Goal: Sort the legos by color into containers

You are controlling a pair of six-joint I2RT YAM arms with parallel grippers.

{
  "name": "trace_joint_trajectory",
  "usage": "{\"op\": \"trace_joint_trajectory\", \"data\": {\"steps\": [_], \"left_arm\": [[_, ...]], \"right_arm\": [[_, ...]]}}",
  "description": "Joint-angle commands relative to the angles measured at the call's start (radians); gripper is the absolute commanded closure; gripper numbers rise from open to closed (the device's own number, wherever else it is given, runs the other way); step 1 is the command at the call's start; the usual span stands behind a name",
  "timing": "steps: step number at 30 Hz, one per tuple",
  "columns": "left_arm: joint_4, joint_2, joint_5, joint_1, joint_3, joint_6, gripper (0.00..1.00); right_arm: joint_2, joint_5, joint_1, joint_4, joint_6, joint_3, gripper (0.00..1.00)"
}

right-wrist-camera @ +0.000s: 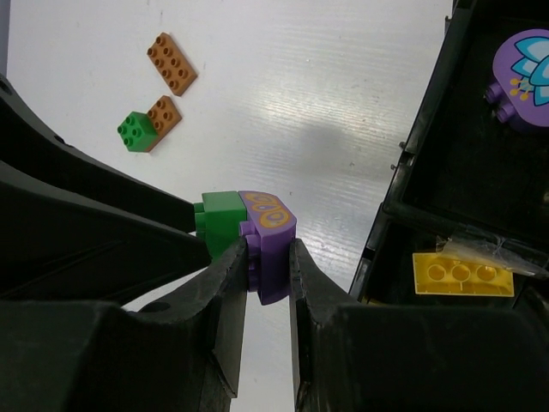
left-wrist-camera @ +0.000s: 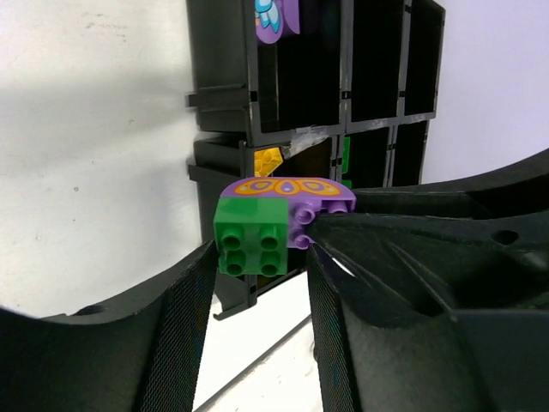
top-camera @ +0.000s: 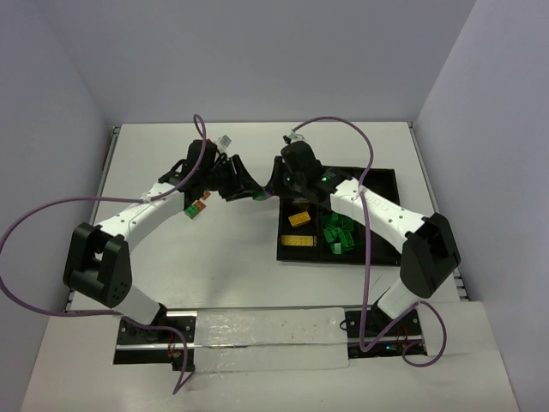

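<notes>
A joined cluster of a green brick (left-wrist-camera: 250, 247) and a purple brick (right-wrist-camera: 273, 232) with orange ovals hangs above the table, left of the black tray (top-camera: 382, 182). My right gripper (right-wrist-camera: 268, 257) is shut on the purple brick, one finger on its studded face and the other on the opposite face. My left gripper (left-wrist-camera: 257, 257) flanks the green brick; one pad sits at the brick's edge and a narrow gap shows on the other side. In the top view the two grippers meet tip to tip, left gripper (top-camera: 244, 190) and right gripper (top-camera: 265, 194), and the cluster shows between them there.
On the table lie an orange brick (right-wrist-camera: 171, 62) and a green-and-orange cluster (right-wrist-camera: 147, 126). The tray's compartments hold yellow bricks (top-camera: 299, 220), several green bricks (top-camera: 339, 233) and a purple flower-printed piece (right-wrist-camera: 523, 69). The tray wall (right-wrist-camera: 412, 172) stands just right of the held cluster.
</notes>
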Motion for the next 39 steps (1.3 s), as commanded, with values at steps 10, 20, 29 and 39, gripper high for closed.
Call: {"op": "trace_joint_trajectory", "data": {"steps": [10,20,29,39], "left_arm": [[0.054,0.025,-0.006,-0.007,-0.013,0.006,0.51],[0.065,-0.019,0.06,0.012,-0.05,-0.009,1.0],[0.077,-0.109,0.136,0.054,-0.104,0.009,1.0],[-0.01,-0.129,0.019,0.059,-0.087,0.047,1.0]], "right_arm": [[-0.03,-0.01,0.007,0.017,-0.006,0.062,1.0],[-0.042,-0.049,-0.032,0.035,0.019,0.018,1.0],[-0.002,-0.086,-0.095,0.037,0.009,0.005,1.0],[-0.012,0.1,-0.151,0.037,-0.021,0.017,1.0]]}}
